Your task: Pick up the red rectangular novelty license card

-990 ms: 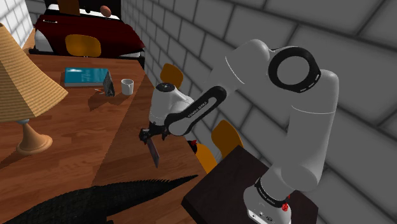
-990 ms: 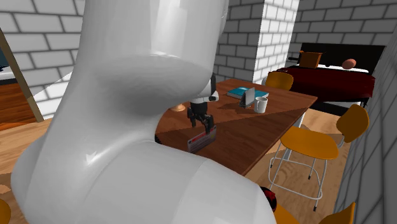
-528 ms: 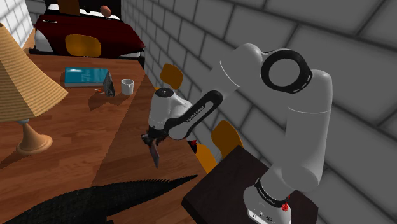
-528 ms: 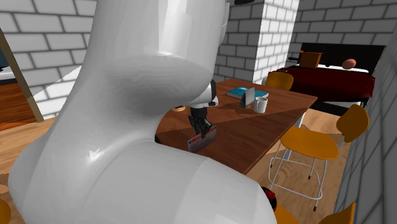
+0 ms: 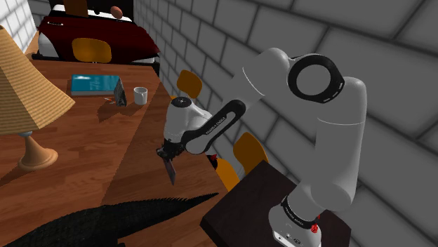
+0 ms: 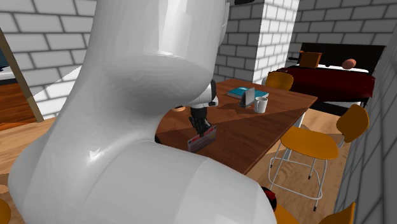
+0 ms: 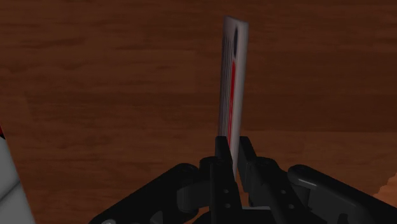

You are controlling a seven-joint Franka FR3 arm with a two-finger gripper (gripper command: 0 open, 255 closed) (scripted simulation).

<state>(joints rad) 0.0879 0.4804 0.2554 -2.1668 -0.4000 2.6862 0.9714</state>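
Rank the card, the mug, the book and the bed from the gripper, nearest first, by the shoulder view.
1. Red card, clasped in the gripper.
2. White mug, farther up the table.
3. Teal book, left of the mug.
4. Dark red bed, beyond the table.

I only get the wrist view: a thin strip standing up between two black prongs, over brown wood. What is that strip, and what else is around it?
Observer: It's a flat card that you're seeing edge-on. The second exterior view shows its broad face, red with pale bands, pinched from above by the claw.
Operator: So is that wood a table?
Observer: Yes, a long wooden table. At its far end in the shoulder view stand a white mug and a teal book.
Operator: Anything closer to the card?
Observer: A black crocodile-like figure lies along the shoulder view's bottom, apart from the card.
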